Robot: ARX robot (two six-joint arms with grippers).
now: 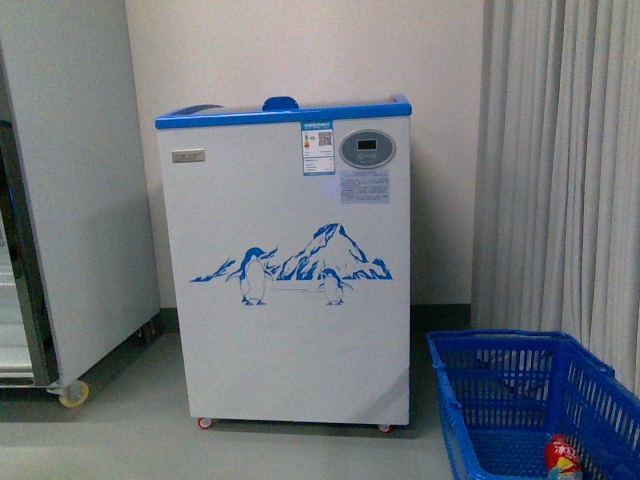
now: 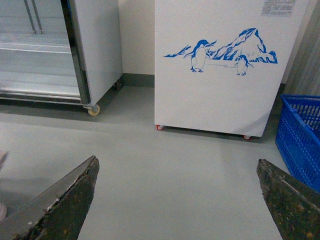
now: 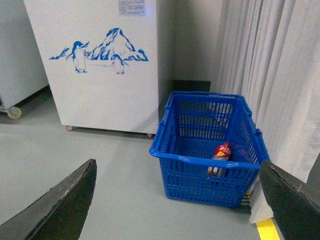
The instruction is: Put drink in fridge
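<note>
The fridge [image 1: 285, 270] is a white chest cooler on small wheels with a blue top rim, a penguin-and-mountain decal and an oval grey display; its lid looks closed. It also shows in the left wrist view [image 2: 220, 95] and the right wrist view [image 3: 100, 95]. The drink [image 3: 221, 151], a bottle with a red label, lies in a blue basket [image 3: 200, 172] on the floor right of the fridge; it shows in the front view [image 1: 563, 457] too. My left gripper [image 2: 177, 200] is open and empty over bare floor. My right gripper [image 3: 177, 200] is open and empty, short of the basket.
A taller grey-white upright cabinet [image 1: 70, 190] with a glass door stands left of the fridge, on castors. Grey-white curtains [image 1: 560, 170] hang at the right behind the basket [image 1: 470, 410]. Grey floor [image 2: 165, 165] lies in front of the fridge. A yellow floor line [image 3: 267, 230] runs near the curtain.
</note>
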